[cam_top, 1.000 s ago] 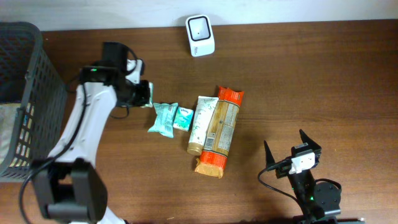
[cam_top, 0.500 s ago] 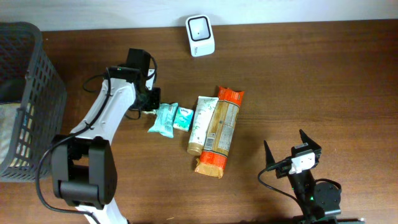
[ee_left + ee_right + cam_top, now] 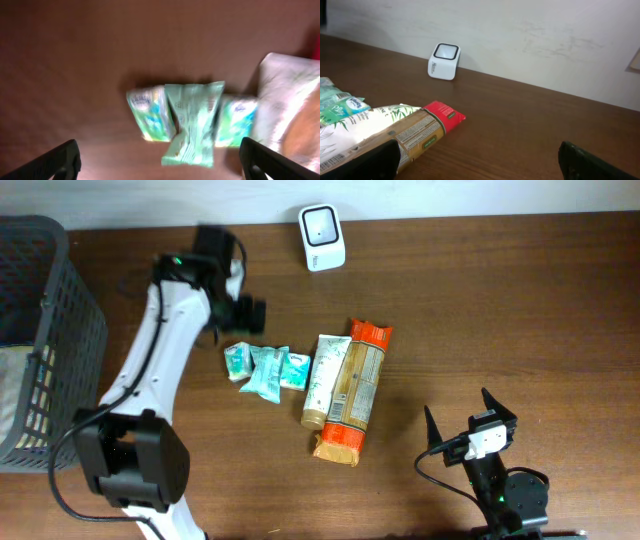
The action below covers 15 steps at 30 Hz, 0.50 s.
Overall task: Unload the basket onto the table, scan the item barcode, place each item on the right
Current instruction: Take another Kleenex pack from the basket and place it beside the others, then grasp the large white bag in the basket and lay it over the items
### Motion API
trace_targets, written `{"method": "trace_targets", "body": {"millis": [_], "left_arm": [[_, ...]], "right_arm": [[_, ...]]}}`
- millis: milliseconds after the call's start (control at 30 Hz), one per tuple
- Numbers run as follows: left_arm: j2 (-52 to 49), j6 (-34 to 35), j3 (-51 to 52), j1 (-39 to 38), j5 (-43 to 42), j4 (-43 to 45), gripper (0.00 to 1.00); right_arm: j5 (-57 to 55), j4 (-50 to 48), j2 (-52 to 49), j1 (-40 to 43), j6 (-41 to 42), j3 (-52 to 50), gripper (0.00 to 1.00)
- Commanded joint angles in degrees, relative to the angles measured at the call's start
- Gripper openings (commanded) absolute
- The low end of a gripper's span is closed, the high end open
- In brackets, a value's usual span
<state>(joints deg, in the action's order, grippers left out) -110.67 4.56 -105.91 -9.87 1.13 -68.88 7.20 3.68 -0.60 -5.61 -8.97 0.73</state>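
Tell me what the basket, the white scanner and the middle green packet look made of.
Basket: likely moulded plastic, dark grey and matte, with open lattice walls.
White scanner: hard plastic by the look, smooth and slightly glossy, with rounded corners.
Middle green packet: probably thin plastic film, with a soft sheen and flat crimped ends, though the wrist view is blurred.

Setting: a robotics test bench dressed as a shop checkout, not a working store. Grounds: a robot arm (image 3: 160, 350) is mounted at a brown wood-grain table (image 3: 520, 320), with a second unit at the near edge. A white scanner (image 3: 322, 224) stands against a plain white wall (image 3: 545, 35). Packaged goods (image 3: 352, 395) lie in a row mid-table. A dark mesh basket (image 3: 45, 330) occupies the left edge. No shelving or signage is visible.
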Motion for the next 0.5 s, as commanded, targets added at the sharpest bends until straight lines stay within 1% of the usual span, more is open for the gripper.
{"method": "trace_targets", "body": {"millis": [0,67,167,200,300,367,467], "left_arm": [[0.8,-0.3,-19.0,3.2,0.4,-4.0,0.99],[0.8,-0.3,-31.8,7.8,0.9,-6.9,0.99],[0.8,0.3,-41.5,15.6,5.5,-9.1,0.99],[0.8,1.7,-43.6,20.0,9.2,-10.0,0.99],[0.6,2.3,-42.8,29.4,14.8,-11.2,0.99],[0.3,2.3,-40.3,35.6,14.8,-11.1,0.99],[-0.9,2.3,-35.0,41.9,14.8,-11.2,0.99]], "right_arm": [[0.3,0.1,0.4,0.3,0.4,-0.4,0.99],[0.3,0.1,0.4,0.3,0.4,-0.4,0.99],[0.3,0.1,0.4,0.3,0.4,-0.4,0.99],[0.3,0.1,0.4,0.3,0.4,-0.4,0.99],[0.3,0.1,0.4,0.3,0.4,-0.4,0.99],[0.3,0.1,0.4,0.3,0.4,-0.4,0.99],[0.3,0.1,0.4,0.3,0.4,-0.4,0.99]]}}
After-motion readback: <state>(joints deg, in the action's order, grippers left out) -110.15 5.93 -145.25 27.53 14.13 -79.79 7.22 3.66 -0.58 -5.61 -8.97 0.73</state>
